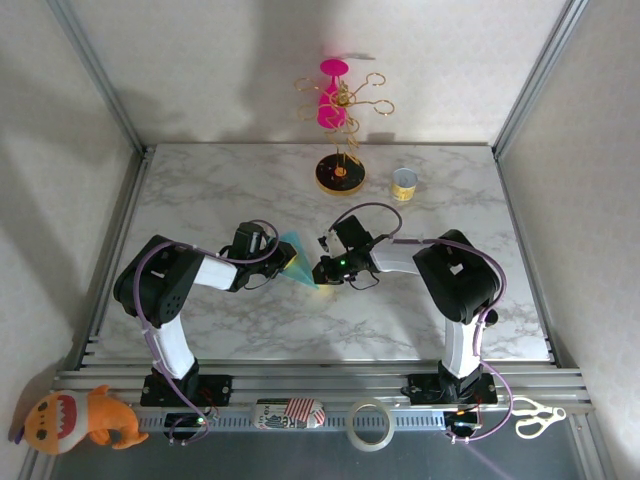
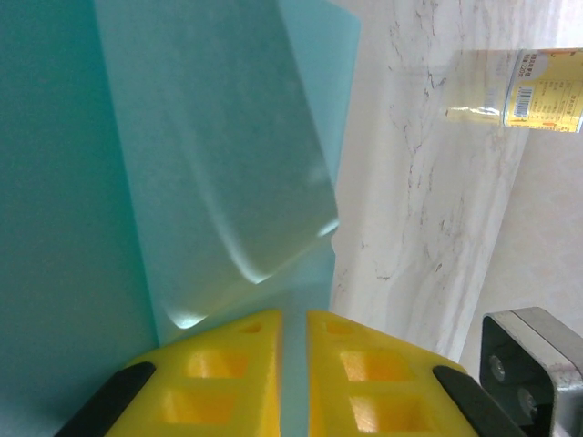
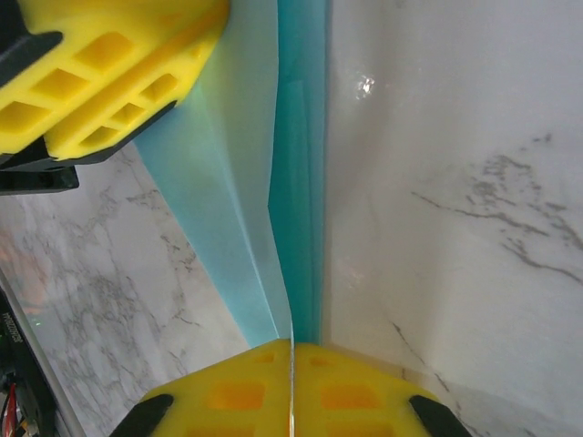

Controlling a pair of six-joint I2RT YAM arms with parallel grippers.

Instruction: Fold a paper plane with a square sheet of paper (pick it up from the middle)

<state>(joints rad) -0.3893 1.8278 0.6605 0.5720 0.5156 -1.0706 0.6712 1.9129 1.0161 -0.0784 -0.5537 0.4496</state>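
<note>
The teal-blue sheet of paper (image 1: 297,262) is folded into a narrow pointed wedge with layered flaps and hangs between my two grippers over the middle of the table. My left gripper (image 1: 283,260) is shut on its wide end; in the left wrist view the paper (image 2: 182,164) runs up from between the yellow fingers (image 2: 219,364) of that gripper (image 2: 293,364). My right gripper (image 1: 325,270) is shut on the narrow end. In the right wrist view the paper's folded edge (image 3: 296,182) comes out of the pressed-together jaws of the right gripper (image 3: 291,382), with the left gripper's fingers (image 3: 100,73) at top left.
A wire stand on a round black-and-yellow base (image 1: 340,175) carries a pink glass (image 1: 332,95) at the back. A small can (image 1: 404,184) stands to its right. An orange plush toy (image 1: 80,418), a tape roll (image 1: 369,424) and scissors (image 1: 535,415) lie along the front rail.
</note>
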